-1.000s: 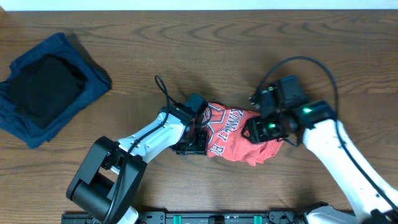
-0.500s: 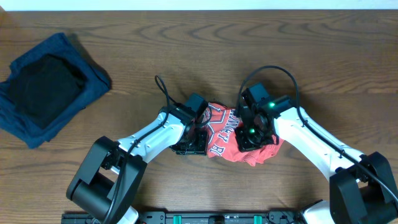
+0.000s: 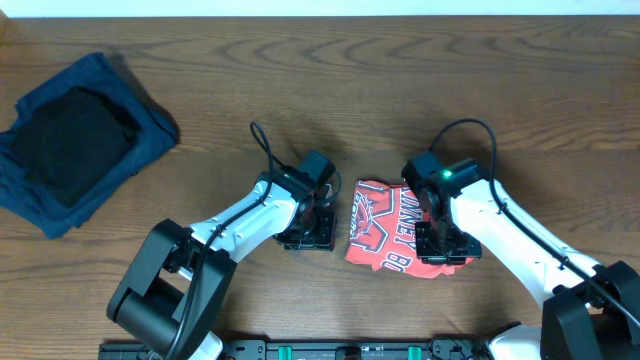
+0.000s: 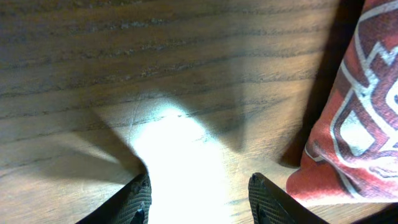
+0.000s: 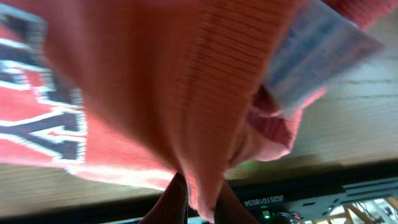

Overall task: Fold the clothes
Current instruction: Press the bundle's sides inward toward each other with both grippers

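The coral-red T-shirt (image 3: 385,238) lies folded into a small bundle on the table, its white and dark lettering facing up. My right gripper (image 3: 443,250) is at the bundle's right edge and is shut on a fold of the red cloth (image 5: 205,124); a white label (image 5: 311,53) shows there. My left gripper (image 3: 318,232) is open and empty just left of the shirt, its fingers (image 4: 198,199) over bare wood. The shirt's printed edge (image 4: 357,112) shows at the right of the left wrist view.
A folded navy-blue garment (image 3: 150,125) with a black garment (image 3: 75,140) on top lies at the far left of the wooden table (image 3: 300,60). The table's front edge and a rail (image 3: 360,350) are close below the shirt.
My right gripper has pulled the shirt to the right and down, away from the left gripper. The bundle now lies flatter with the lettering turned. The left arm has stayed put.
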`<action>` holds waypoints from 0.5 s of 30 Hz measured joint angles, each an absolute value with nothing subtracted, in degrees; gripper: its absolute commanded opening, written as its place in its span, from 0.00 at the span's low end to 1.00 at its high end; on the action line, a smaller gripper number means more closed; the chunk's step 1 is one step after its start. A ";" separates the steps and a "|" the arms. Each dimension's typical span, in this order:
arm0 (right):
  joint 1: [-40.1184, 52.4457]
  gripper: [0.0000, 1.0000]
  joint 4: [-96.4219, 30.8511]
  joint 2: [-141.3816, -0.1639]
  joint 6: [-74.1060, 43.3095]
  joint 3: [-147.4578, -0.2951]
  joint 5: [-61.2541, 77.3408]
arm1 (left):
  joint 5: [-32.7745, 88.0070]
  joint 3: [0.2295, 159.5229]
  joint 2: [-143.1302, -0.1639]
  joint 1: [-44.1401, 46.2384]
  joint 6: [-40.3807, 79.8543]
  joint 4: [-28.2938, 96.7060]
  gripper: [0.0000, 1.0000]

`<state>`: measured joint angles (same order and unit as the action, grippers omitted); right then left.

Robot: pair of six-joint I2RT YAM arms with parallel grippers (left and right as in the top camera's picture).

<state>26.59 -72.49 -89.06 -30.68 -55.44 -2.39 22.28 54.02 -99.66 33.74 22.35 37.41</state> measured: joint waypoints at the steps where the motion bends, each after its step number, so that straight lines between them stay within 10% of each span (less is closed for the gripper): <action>1: 26.59 0.12 -72.51 -89.06 -31.20 -55.09 -2.85 | 22.33 54.04 -99.61 33.58 22.17 37.47 0.52; 15: 24.86 0.13 -67.24 -89.06 -40.40 -54.46 -10.70 | 28.42 58.46 -93.01 33.28 20.95 21.52 0.52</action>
<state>24.86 -67.24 -89.06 -40.40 -54.46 -10.70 28.42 58.46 -93.01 33.28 20.95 21.52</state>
